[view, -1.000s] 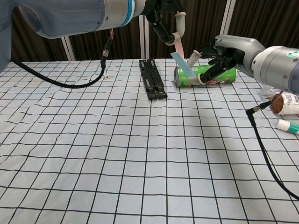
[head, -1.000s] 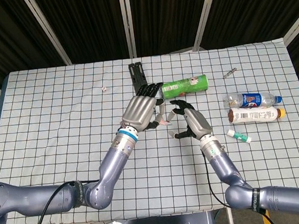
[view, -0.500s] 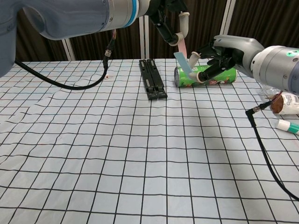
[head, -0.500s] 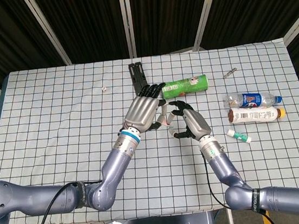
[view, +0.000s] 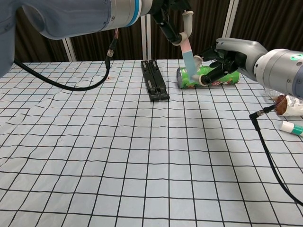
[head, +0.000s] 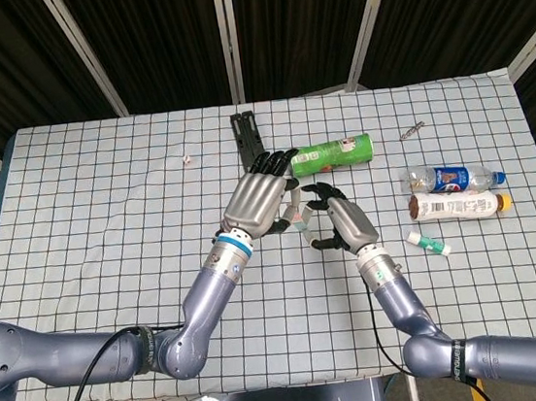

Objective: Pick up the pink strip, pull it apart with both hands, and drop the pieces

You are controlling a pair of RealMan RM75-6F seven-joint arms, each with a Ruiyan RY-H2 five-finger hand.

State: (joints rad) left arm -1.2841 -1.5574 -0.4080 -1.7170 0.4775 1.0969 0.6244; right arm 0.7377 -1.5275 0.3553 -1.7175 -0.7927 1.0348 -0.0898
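Since the earlier frames: pink strip (view: 189,55) has swung from a slanted lie to near upright between the two hands, and the right robot hand (view: 221,57) has closed in toward the left.

Item 1, pink strip. Location: held in the air above the desk (view: 142,156), in front of the green can (view: 210,76). Pink upper part, pale blue lower part. Upper end pinched by the left robot hand (view: 171,19); lower end meets the fingers of the right robot hand. Held high, probably so that both hands can reach opposite ends without the desk in the way.

Item 2, left robot hand. State: fingers clamped on the strip's top end, which hangs beneath it. In the head view most of the strip shows in the gap between the two hands.

Item 3, right robot hand. State: fingers curled at the strip's lower end; they appear to pinch it, though the contact is small and partly hidden. Palm faces the left hand, a fit stance for pulling outward.

Item 4, other stock. Black folded stand (view: 154,80) lying flat beside the can; two bottles (head: 453,191) and a small tube (head: 429,242) well to the right, apart from the work.

Status, as judged: strip lifted, second grip being secured; pull not yet made.
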